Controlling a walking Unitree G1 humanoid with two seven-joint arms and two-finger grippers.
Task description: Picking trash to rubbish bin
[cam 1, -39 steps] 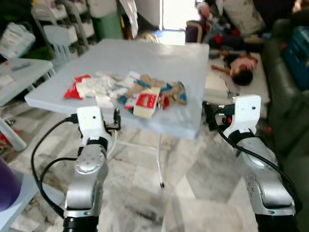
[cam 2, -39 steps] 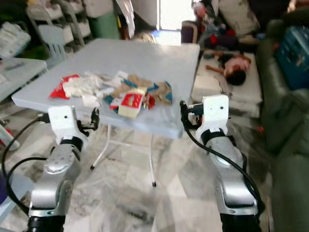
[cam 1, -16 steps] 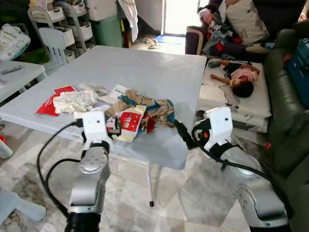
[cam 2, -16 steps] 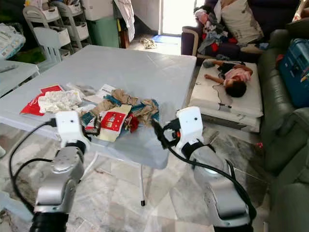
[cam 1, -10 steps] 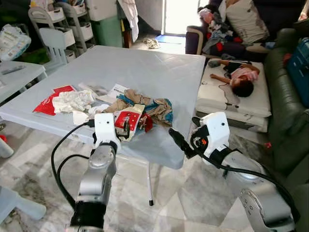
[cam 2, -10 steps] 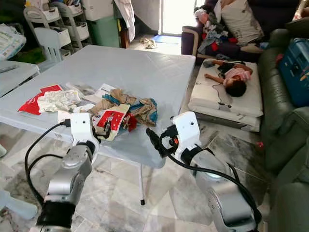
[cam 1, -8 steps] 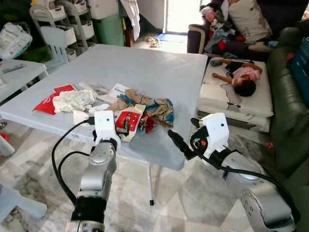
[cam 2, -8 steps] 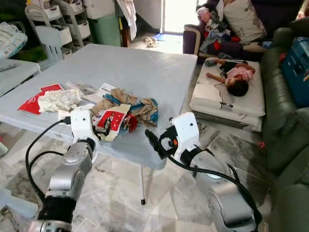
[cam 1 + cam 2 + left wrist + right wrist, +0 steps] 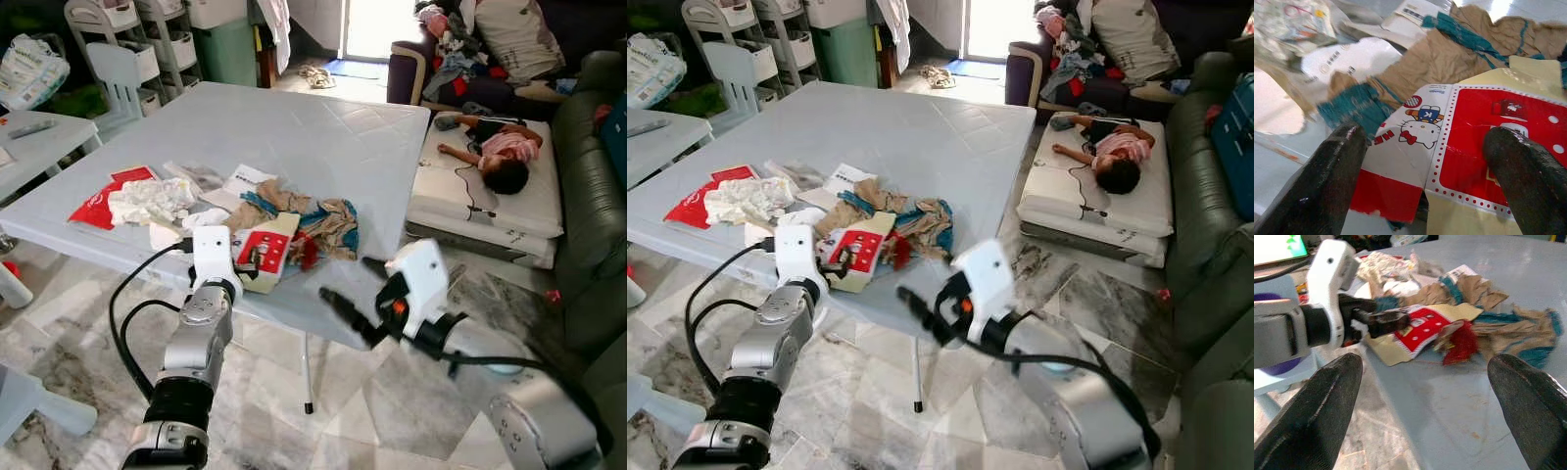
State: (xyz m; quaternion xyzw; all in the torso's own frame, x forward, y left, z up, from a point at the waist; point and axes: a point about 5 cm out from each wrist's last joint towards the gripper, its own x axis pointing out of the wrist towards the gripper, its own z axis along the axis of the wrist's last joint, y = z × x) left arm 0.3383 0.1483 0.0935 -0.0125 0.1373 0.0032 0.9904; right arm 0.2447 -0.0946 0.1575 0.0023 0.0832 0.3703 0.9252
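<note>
We are working at the near edge of the light grey desk (image 9: pixel 323 137), where the trash is lying in a loose pile; the far half of the desk is bare. Beyond the desk's right edge there is open marble floor (image 9: pixel 382 411), then a mattress (image 9: pixel 490 211) with a person (image 9: pixel 495 157) lying on it.

Our left claw (image 9: pixel 250 260) is reaching over the near edge, fingers (image 9: pixel 1327 171) spread wide apart, one beside the left end of the red and cream carton (image 9: pixel 1464 147) and one over its red panel, without closing on it. The carton is lying flat, its long axis running from the near edge away toward the desk's middle, and its near end is just inside the edge.

Our right claw (image 9: pixel 338 304) is hovering just off the near edge toward the desk's right corner, fingers (image 9: pixel 1317 406) released and wide open, holding nothing, pointing toward the pile.

Trash count, near edge: one carton; one bundle of crumpled brown and teal paper (image 9: pixel 313 215) touching the carton's far side; one small red scrap (image 9: pixel 1462 342) between them; one crumpled white tissue wad (image 9: pixel 147 201) toward the left; one flat red wrapper (image 9: pixel 103 201) under it; one white printed card (image 9: pixel 245 181) behind the brown paper.
</note>
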